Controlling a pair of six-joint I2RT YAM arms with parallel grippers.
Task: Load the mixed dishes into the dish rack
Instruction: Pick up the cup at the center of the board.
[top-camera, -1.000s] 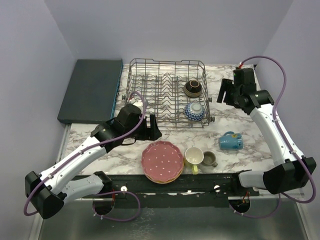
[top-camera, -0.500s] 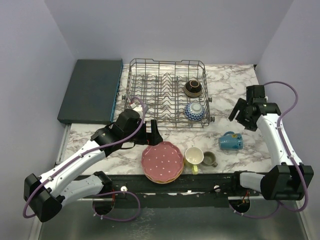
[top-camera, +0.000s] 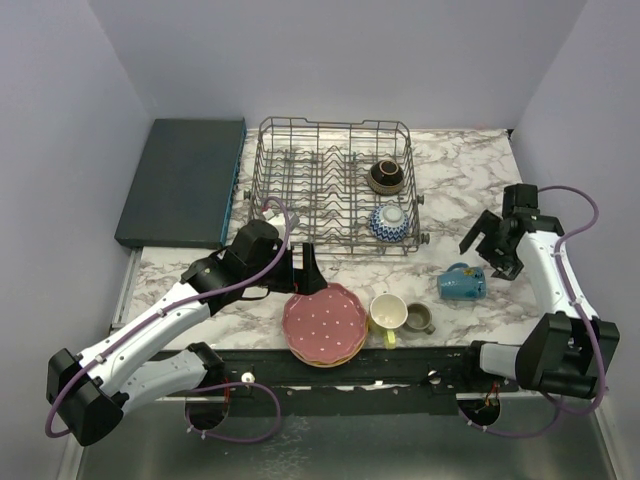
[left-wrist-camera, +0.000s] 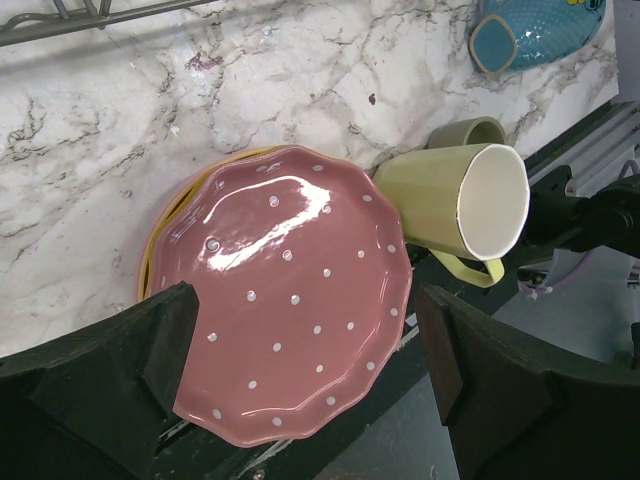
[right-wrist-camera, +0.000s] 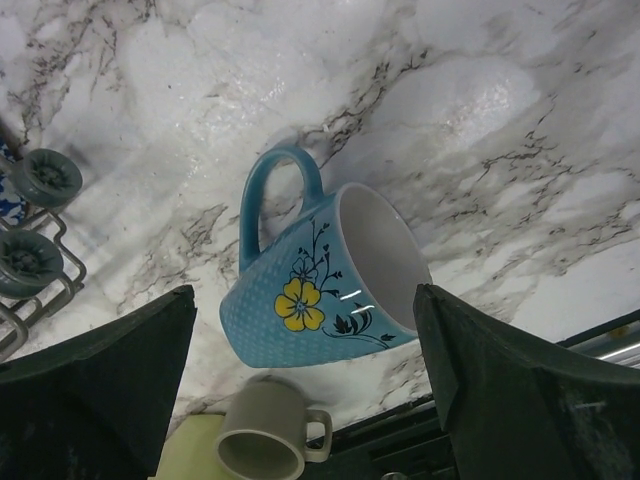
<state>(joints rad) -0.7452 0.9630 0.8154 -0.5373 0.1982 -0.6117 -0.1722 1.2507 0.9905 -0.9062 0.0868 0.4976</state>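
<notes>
A pink dotted plate (top-camera: 324, 318) (left-wrist-camera: 290, 290) tops a small stack with a yellow rim under it, at the table's near edge. My left gripper (top-camera: 303, 270) (left-wrist-camera: 305, 345) hangs open just above its far-left side, holding nothing. A yellow mug (top-camera: 387, 314) (left-wrist-camera: 462, 203) and an olive-grey mug (top-camera: 419, 318) (right-wrist-camera: 265, 442) lie beside the stack. The blue flowered mug (top-camera: 461, 282) (right-wrist-camera: 325, 280) lies on its side. Above it my right gripper (top-camera: 490, 248) (right-wrist-camera: 305, 375) is open and empty. The grey wire dish rack (top-camera: 300, 190) holds a brown bowl (top-camera: 385, 176) and a blue patterned bowl (top-camera: 389, 221).
A flat dark teal slab (top-camera: 183, 180) lies left of the rack. Lilac walls close in the back and both sides. A black rail (top-camera: 400, 365) runs along the table's near edge. The rack's round feet (right-wrist-camera: 40, 175) show at the left of the right wrist view.
Both grippers opened wider. My right arm swung from beside the rack's far right corner down toward the blue mug. My left gripper crept a little toward the pink plate.
</notes>
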